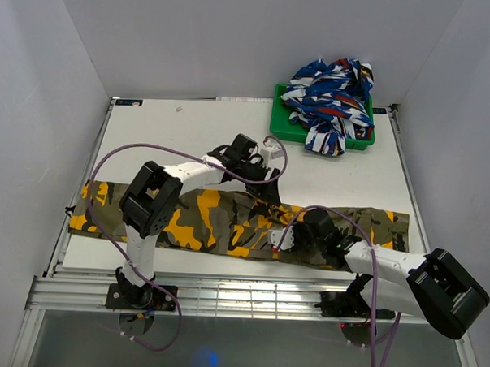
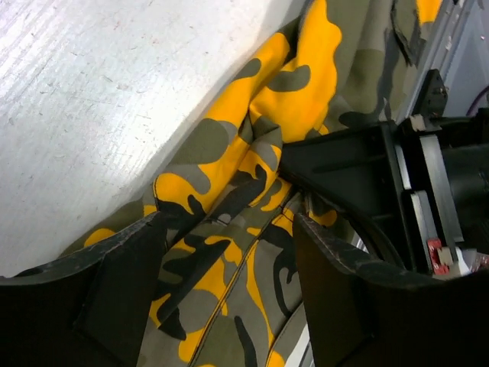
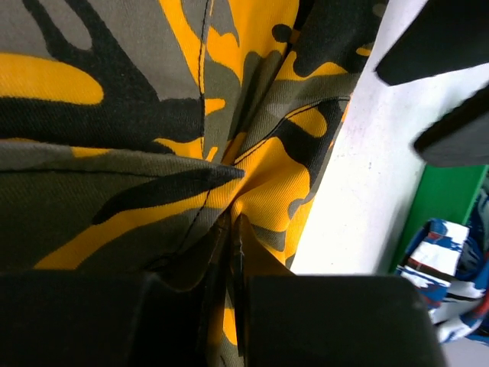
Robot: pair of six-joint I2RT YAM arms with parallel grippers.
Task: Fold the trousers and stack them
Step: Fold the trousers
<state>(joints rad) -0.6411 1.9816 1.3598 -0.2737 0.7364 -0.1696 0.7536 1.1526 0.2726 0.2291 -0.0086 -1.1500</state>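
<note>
The camouflage trousers (image 1: 219, 223) lie stretched out as a long strip across the near part of the table, left to right. My left gripper (image 1: 265, 188) is at the strip's far edge near the middle. In the left wrist view it (image 2: 229, 260) is open, its fingers (image 2: 114, 275) standing either side of the cloth (image 2: 221, 153). My right gripper (image 1: 285, 234) is down on the middle of the trousers. In the right wrist view it (image 3: 233, 237) is shut on a bunched pinch of the trousers (image 3: 114, 92). The two grippers are close together.
A green tray (image 1: 278, 124) at the back right holds a pile of blue, white and red cloth (image 1: 330, 94); it also shows in the right wrist view (image 3: 443, 199). The white table (image 1: 190, 132) has a metal rail along its near edge (image 1: 248, 297).
</note>
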